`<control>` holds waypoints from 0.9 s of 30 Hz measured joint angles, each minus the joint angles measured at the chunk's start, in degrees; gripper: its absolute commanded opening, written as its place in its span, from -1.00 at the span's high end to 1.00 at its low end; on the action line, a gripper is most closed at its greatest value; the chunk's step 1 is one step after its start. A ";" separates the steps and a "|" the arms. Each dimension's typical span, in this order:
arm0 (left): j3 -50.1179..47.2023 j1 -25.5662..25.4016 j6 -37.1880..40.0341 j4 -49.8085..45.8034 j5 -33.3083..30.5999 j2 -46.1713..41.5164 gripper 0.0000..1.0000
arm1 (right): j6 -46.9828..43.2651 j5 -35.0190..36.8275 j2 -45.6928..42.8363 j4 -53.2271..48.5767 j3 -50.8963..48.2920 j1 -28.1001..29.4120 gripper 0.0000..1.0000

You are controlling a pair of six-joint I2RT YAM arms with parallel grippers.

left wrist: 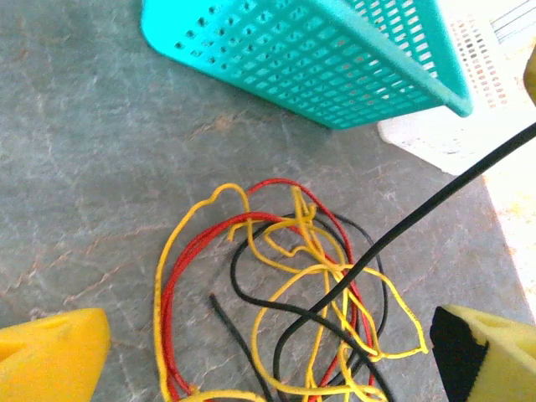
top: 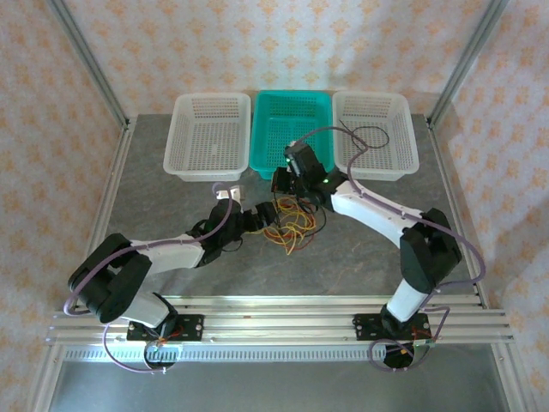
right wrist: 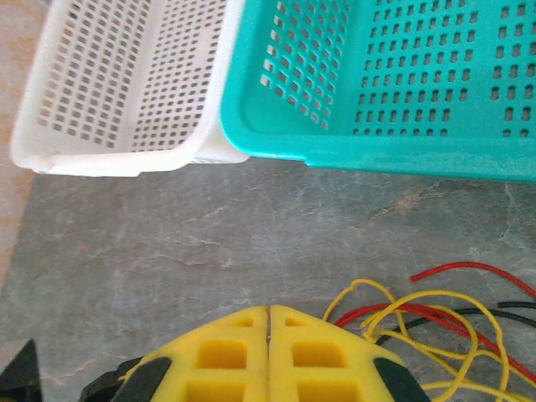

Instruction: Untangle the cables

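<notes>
Cables (top: 292,225): a loose red, yellow and black heap on the table (top: 171,180), just in front of the teal basket (top: 290,129), between the two grippers. Left gripper (top: 268,215) sits at the heap's left edge; right gripper (top: 283,184) sits at its far edge, close to the basket wall.

Left wrist view: left gripper (left wrist: 272,335) spread wide, a yellow finger (left wrist: 50,356) in each lower corner; cables (left wrist: 285,293) lie between and ahead of them. A black strand (left wrist: 435,197) slants from the heap to the upper right and out of frame.

Right wrist view: right gripper (right wrist: 268,314) fully closed, pads pressed together; cables (right wrist: 435,322) just to its right. Whether a strand is pinched cannot be told.

Left arm lies low, stretched forward and rightward from its base. Right arm has its elbow raised and its forearm reaching left toward centre.

The heap's near part is cut off by the frame edge in the left wrist view; from above the strands are too fine to trace singly.
</notes>
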 measured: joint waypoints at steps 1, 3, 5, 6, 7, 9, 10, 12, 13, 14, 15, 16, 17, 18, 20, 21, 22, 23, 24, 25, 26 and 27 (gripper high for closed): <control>0.28 -0.07 0.39 0.02 -0.02 0.02 -0.99 | 0.24 -0.20 -0.50 0.00 0.00 0.00 1.00; 0.52 -0.39 1.05 0.07 0.00 0.11 -0.98 | 0.85 -0.61 -1.38 -0.02 0.00 0.00 1.00; 0.85 -0.63 1.57 0.07 0.00 0.72 -0.95 | 1.42 -1.09 -2.36 -0.02 0.00 0.00 1.00; 1.03 -0.76 1.79 0.07 -0.15 1.03 -0.93 | 1.66 -1.31 -2.84 -0.02 0.00 0.00 1.00; 1.33 -0.94 2.05 0.04 -0.22 1.42 -0.92 | 1.99 -1.55 -3.48 -0.02 0.00 0.00 1.00; 2.32 -1.46 2.82 0.02 -0.72 2.43 -0.85 | 2.36 -2.03 -4.66 -0.02 0.00 -0.09 1.00; 3.08 -1.55 3.06 0.02 -1.07 3.08 -0.79 | 2.56 -2.27 -5.29 -0.02 0.00 -0.15 1.00; 4.57 -1.90 3.74 0.07 -1.55 4.46 -0.66 | 2.97 -2.54 -6.34 -0.02 0.00 -0.15 1.00; 5.22 -1.99 4.11 0.09 -1.77 5.14 -0.62 | 3.13 -2.62 -6.91 0.00 0.00 -0.15 1.00; 5.81 -2.23 4.48 0.04 -2.16 5.77 -0.61 | 3.19 -2.62 -7.45 -0.02 0.00 -0.15 1.00; 6.23 -2.27 4.57 0.07 -2.49 6.32 -0.61 | 3.26 -2.64 -7.93 -0.02 0.00 -0.15 1.00; 6.71 -2.27 4.74 0.04 -2.84 6.95 -0.61 | 3.39 -2.62 -8.46 -0.02 0.00 -0.15 1.00; 7.19 -2.38 4.92 0.02 -3.04 7.65 -0.61 | 3.41 -2.64 -9.07 -0.02 0.00 -0.17 1.00; 7.63 -2.54 4.98 0.02 -3.26 8.31 -0.61 | 3.41 -2.62 -9.60 -0.02 0.00 -0.22 1.00; 8.35 -2.69 5.31 0.02 -3.58 9.64 -0.61 | 3.39 -2.58 -10.86 0.02 -0.17 -0.28 1.00; 8.61 -2.93 5.55 0.00 -4.07 10.19 -0.61 | 3.37 -2.56 -11.54 -0.02 -0.24 -0.39 1.00; 8.70 -3.06 5.75 -0.04 -4.35 10.54 -0.60 | 3.32 -2.43 -12.17 -0.04 -0.26 -0.50 1.00; 8.70 -3.17 5.88 -0.07 -4.55 10.71 -0.60 | 3.23 -2.32 -12.72 -0.04 -0.26 -0.55 1.00; 8.70 -3.30 6.01 -0.24 -4.76 10.88 -0.59 | 3.04 -2.23 -13.31 -0.07 -0.26 -0.68 1.00; 8.70 -3.39 6.21 -0.46 -4.96 10.99 -0.59 | 2.84 -2.12 -13.97 -0.07 -0.26 -0.81 1.00; 8.70 -3.39 6.34 -0.61 -5.09 11.04 -0.59 | 2.64 -1.90 -14.62 -0.04 -0.26 -0.92 1.00; 8.70 -3.41 6.47 -0.61 -5.40 11.15 -0.59 | 2.43 -1.68 -15.32 -0.04 -0.26 -0.98 1.00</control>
